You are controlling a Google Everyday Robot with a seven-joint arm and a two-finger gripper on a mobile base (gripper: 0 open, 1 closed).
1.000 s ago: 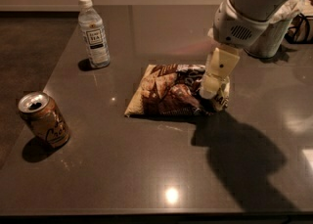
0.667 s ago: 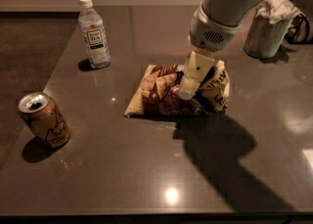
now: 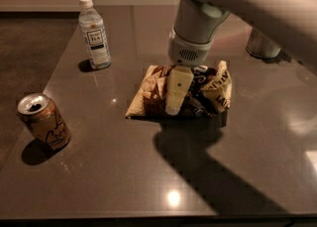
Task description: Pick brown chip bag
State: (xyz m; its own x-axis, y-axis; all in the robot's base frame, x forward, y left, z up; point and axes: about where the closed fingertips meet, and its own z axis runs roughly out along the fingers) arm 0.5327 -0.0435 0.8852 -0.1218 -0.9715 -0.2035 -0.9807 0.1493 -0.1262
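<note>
We see the brown chip bag [image 3: 205,97] lying flat near the middle of a dark, glossy table [image 3: 148,171], a little to the right of centre, with its pale yellow edge running along the near-left side and its right end crumpled and raised slightly off the surface. The gripper [image 3: 173,107] hangs directly over the bag, pointing down, and its cream-coloured tip reaches the bag's near edge, though it is still above the foil. From this angle we see it only side-on as one pale bar, so we cannot tell whether it is spread or pressed together. Above it the thick white arm [image 3: 198,23] comes in from the upper right and covers part of the far side of the bag. A broad shadow of the arm falls on the table just near of the bag and stretches toward the near right. Well apart to the left, close to the table's left edge, an opened orange-brown drink can [image 3: 43,122] stands upright. Farther back on the left, a clear plastic bottle [image 3: 94,32] with a white cap and a label also stands upright. At the far right, a grey rounded object [image 3: 262,45] sits partly hidden behind the arm.
</note>
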